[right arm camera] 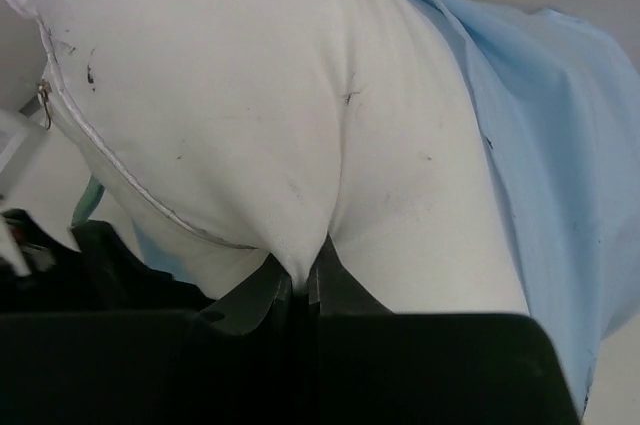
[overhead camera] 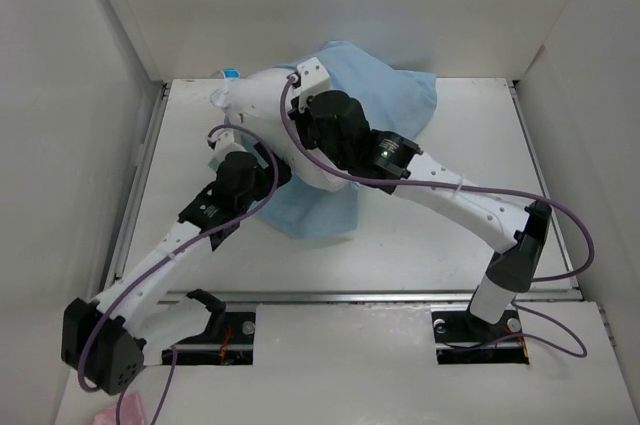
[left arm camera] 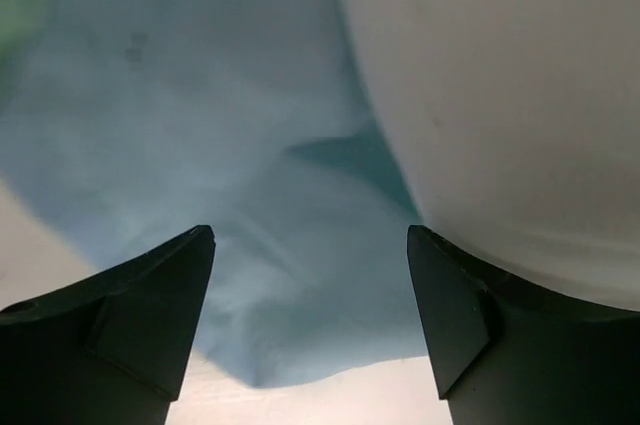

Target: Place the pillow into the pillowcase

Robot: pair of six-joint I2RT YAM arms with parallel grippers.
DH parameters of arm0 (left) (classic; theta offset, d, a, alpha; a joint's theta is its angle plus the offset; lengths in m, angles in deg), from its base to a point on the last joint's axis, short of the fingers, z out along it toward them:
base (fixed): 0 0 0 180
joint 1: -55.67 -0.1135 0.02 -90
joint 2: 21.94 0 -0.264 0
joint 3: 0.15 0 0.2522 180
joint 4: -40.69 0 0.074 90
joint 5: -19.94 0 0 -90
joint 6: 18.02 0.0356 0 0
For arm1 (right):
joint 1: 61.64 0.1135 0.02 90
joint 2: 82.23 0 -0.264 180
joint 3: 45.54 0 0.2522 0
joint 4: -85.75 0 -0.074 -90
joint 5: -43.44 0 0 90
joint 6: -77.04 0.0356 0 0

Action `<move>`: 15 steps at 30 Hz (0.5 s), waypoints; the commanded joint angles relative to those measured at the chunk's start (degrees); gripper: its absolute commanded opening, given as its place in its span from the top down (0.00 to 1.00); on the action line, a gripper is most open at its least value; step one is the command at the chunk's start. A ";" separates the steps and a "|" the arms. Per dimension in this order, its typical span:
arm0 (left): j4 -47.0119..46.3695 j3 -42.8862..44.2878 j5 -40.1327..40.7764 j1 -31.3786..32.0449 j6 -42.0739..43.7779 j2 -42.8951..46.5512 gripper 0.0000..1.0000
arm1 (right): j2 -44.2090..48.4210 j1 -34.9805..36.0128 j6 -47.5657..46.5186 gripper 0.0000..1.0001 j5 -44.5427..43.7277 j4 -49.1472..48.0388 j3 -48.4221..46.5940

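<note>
The white pillow [overhead camera: 262, 95] lies at the back of the table, its right part on top of the light-blue pillowcase [overhead camera: 395, 95]; its blue tag [overhead camera: 231, 73] sticks out at the far left corner. My right gripper [right arm camera: 308, 280] is shut on a pinch of the pillow [right arm camera: 250, 95], with the pillowcase [right arm camera: 560, 145] bunched to its right. My left gripper [left arm camera: 310, 245] is open over a loose fold of pillowcase [left arm camera: 200, 145] lying on the table. Nothing sits between its fingers [left arm camera: 150, 315], and the pillow [left arm camera: 500, 85] bulges against the right one.
White enclosure walls [overhead camera: 110, 65] close in the table [overhead camera: 450, 205] on the left, back and right. A metal rail [overhead camera: 370, 296] runs along the near edge by the arm bases. Something pink [overhead camera: 130, 408] lies off the table at the bottom left.
</note>
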 commanded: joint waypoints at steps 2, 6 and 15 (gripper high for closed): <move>-16.28 -1.51 -1.08 2.65 -0.12 -8.08 0.24 | 0.29 -2.03 6.16 1.00 0.52 -2.24 -8.19; -22.00 1.11 -0.82 3.88 -3.62 -18.44 0.29 | -1.38 -2.03 7.31 1.00 1.31 0.58 -13.72; -32.72 -2.22 4.81 4.40 -12.42 -22.25 0.46 | -2.62 -2.03 9.59 1.00 1.40 2.25 -17.87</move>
